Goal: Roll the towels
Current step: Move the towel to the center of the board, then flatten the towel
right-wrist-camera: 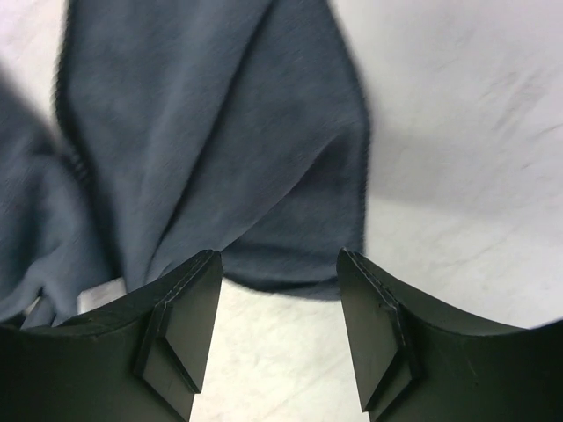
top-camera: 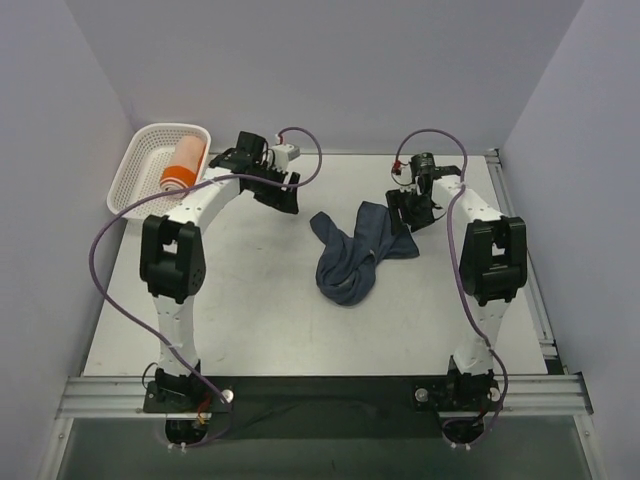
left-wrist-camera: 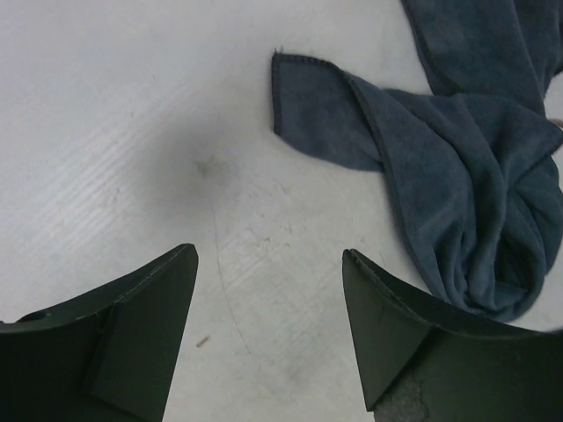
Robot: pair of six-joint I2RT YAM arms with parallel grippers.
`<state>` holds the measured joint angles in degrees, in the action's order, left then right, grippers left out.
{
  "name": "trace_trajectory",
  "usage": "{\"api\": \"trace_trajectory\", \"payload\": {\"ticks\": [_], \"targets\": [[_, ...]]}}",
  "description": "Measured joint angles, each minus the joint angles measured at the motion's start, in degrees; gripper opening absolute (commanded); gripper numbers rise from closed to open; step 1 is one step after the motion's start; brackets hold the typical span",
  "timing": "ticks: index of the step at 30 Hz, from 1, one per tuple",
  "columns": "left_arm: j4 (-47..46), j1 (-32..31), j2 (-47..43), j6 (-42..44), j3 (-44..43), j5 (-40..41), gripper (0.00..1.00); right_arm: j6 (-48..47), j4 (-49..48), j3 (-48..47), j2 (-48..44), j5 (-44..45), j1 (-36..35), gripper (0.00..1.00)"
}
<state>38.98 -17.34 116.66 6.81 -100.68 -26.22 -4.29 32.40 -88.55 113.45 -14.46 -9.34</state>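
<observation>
The dark navy-blue plain cloth towel (top-camera: 355, 255) lies crumpled and unrolled on the grey-white desk (top-camera: 250, 320), slightly right of centre in the top view. One flat corner points toward the upper left of the heap. The bunched bulk sits at its lower end.

The orange cloth towel with a white band (top-camera: 183, 165) is rolled into a cylinder. It lies inside the white plastic lattice basket (top-camera: 128, 185) in the upper left of the top view, with the white band at the roll's lower end.

The left tool (top-camera: 283, 200) is positioned above the desk, to the left of the navy towel and apart from it. In the left wrist view its fingers stand apart with only bare desk between them. The navy towel fills the upper right of that frame.

The right tool (top-camera: 408, 215) is positioned at the upper right edge of the navy towel. In the right wrist view its fingers stand apart and clamp nothing. The hemmed edge of the towel shows in the gap beneath them. Whether the fingertips touch the cloth cannot be determined.
</observation>
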Motion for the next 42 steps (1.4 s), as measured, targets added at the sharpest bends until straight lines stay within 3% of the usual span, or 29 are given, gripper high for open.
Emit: {"api": "trace_trajectory", "payload": {"ticks": [12, 15, 18, 19, 22, 23, 25, 26, 28, 29, 32, 35, 36, 42], "targets": [[-2.7, -6.7, 18.3, -0.2, -20.3, 4.7, 0.84, 0.4, -1.0, -1.0, 5.4, 4.9, 1.1, 0.53], [-2.8, -8.0, 20.9, -0.1, -21.5, 6.2, 0.84, 0.2, 0.2, -0.2, 5.5, 4.9, 1.2, 0.47], [-2.8, -9.1, 22.6, 0.3, -21.5, 7.9, 0.82, -0.3, 1.3, 0.1, 5.9, 4.8, 1.4, 0.33], [-2.8, -9.4, 23.0, 0.5, -21.5, 8.5, 0.79, -0.5, 1.6, 0.1, 6.2, 4.7, 1.5, 0.21], [-2.7, -10.4, 23.9, 1.6, -21.5, 10.5, 0.7, -1.2, 2.5, 0.2, 7.1, 4.5, 2.0, 0.02], [-2.7, -10.6, 24.0, 1.9, -21.5, 11.3, 0.67, -1.4, 2.8, 0.2, 7.1, 4.4, 2.3, 0.0], [-2.8, -11.0, 24.0, 2.7, -21.0, 12.7, 0.62, -1.7, 3.4, 0.2, 7.1, 3.5, 3.1, 0.0], [-3.1, -11.2, 23.8, 3.1, -20.5, 13.1, 0.53, -1.9, 3.8, 0.3, 7.1, 3.2, 3.5, 0.0], [-4.1, -11.3, 23.3, 4.2, -18.7, 14.3, 0.47, -2.2, 4.6, 0.5, 7.1, 2.5, 4.4, 0.0], [-5.0, -11.1, 22.4, 4.7, -17.0, 14.6, 0.38, -2.4, 4.9, 0.7, 7.0, 2.0, 4.8, 0.0], [-5.5, -10.5, 19.5, 5.8, -12.2, 15.3, 0.26, -3.3, 6.0, 1.4, 6.5, 1.3, 6.3, 0.0], [-5.7, -9.3, 15.6, 6.3, -6.0, 15.6, 0.1, -4.5, 7.5, 3.3, 5.3, 1.0, 8.0, 0.0], [-5.5, -8.6, 13.7, 6.4, -3.3, 15.6, 0.0, -5.0, 8.1, 4.5, 4.6, 0.9, 8.5, 0.0], [-4.5, -2.0, 3.6, 6.5, 11.6, 16.7, 0.0, -7.8, 11.9, 11.6, -1.7, 0.5, 11.1, 0.0]]}}
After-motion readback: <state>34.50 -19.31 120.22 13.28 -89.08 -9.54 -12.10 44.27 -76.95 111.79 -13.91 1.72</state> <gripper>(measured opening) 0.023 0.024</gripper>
